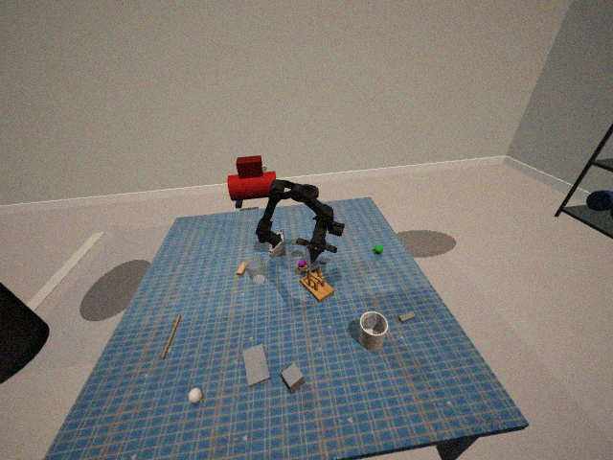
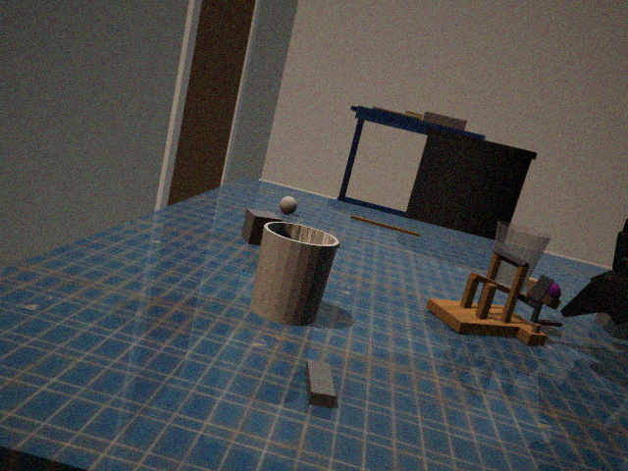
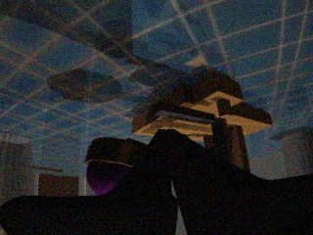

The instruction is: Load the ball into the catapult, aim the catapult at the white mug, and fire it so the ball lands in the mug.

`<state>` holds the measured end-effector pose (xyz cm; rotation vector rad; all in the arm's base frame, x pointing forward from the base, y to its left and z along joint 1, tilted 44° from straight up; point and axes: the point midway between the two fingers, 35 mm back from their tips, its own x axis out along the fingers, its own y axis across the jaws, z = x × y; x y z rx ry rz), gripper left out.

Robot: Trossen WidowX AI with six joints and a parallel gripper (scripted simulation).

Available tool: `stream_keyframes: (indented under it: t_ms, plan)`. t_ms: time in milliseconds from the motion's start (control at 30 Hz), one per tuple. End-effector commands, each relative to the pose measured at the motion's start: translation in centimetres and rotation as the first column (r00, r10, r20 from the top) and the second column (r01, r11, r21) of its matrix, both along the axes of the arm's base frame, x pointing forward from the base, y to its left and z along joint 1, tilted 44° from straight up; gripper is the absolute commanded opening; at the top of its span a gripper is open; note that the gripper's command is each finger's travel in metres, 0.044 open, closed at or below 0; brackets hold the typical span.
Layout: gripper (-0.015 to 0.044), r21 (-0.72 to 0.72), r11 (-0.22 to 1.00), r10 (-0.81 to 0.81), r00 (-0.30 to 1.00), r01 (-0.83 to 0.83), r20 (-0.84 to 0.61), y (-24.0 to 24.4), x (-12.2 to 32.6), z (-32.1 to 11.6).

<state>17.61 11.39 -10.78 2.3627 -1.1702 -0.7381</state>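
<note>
My pincer (image 1: 312,260) (image 2: 563,313) (image 3: 164,136) is clenched on nothing, beside the catapult (image 1: 316,287) (image 2: 482,316) (image 3: 240,142).
The purple ball (image 1: 302,264) (image 2: 554,290) (image 3: 104,178) sits in its cup; the white mug (image 1: 372,333) (image 2: 293,279) stands upright, apart from the catapult.

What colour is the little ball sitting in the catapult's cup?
Purple; the top view shows it best.

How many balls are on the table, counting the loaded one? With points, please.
3: purple ball (image 1: 302,264) (image 2: 553,290) (image 3: 104,178) in the catapult's cup; green one (image 1: 377,249) beyond the mug; white one (image 1: 195,395) near the table's front-left. Others may be hidden.
</note>
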Motion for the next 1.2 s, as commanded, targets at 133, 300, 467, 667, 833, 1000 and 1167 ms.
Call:
stream_keyframes:
  t_ms: [133,300,467,667,833,1000,1167]
  plan:
    - [0.0,-0.014,1.0,0.005,1.0,-0.005,-0.007,-1.2,-0.2,-0.8]
    - [0.0,-0.015,1.0,0.005,1.0,-0.005,-0.006,-2.6,-0.5,-2.3]
    - [0.0,-0.014,1.0,0.005,1.0,-0.005,-0.006,-2.5,-0.5,-2.4]
    - [0.0,0.001,1.0,0.007,1.0,-0.007,-0.004,4.6,-0.7,0.0]
    - [0.0,0.008,1.0,0.006,1.0,-0.006,0.001,9.8,-2.1,3.3]
    - [0.0079,0.024,1.0,0.007,1.0,-0.008,0.006,9.2,-1.6,2.4]
    - [0.021,0.133,0.99,-0.059,0.997,0.052,0.053,10.2,-0.5,1.8]
